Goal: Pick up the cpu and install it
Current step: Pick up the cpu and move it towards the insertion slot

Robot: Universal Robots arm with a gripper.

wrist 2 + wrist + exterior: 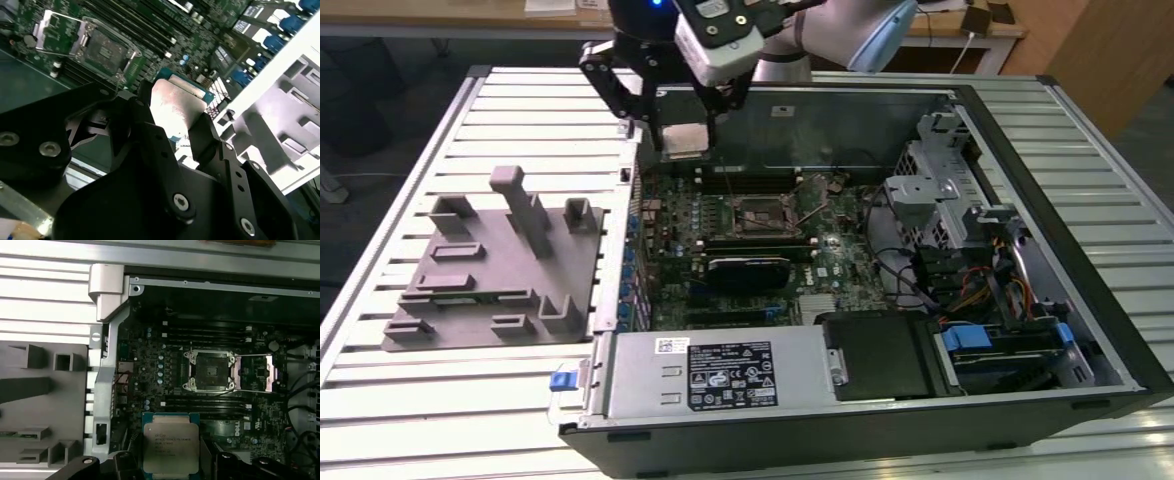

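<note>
Grey fixture block (494, 262): on the slatted table (400, 400), well apart from the gripper (683, 135), toward the exterior view's left. Gripper: above the left wall of the open computer case (1067, 300), fingers drawn narrow onto two opposite edges of the cpu (170, 447), which is held flat, metal lid facing the wrist, clear of the motherboard. Open CPU socket (765, 212): load plate swung aside, lying below the held cpu and toward the exterior view's right, near but not directly beneath.
</note>
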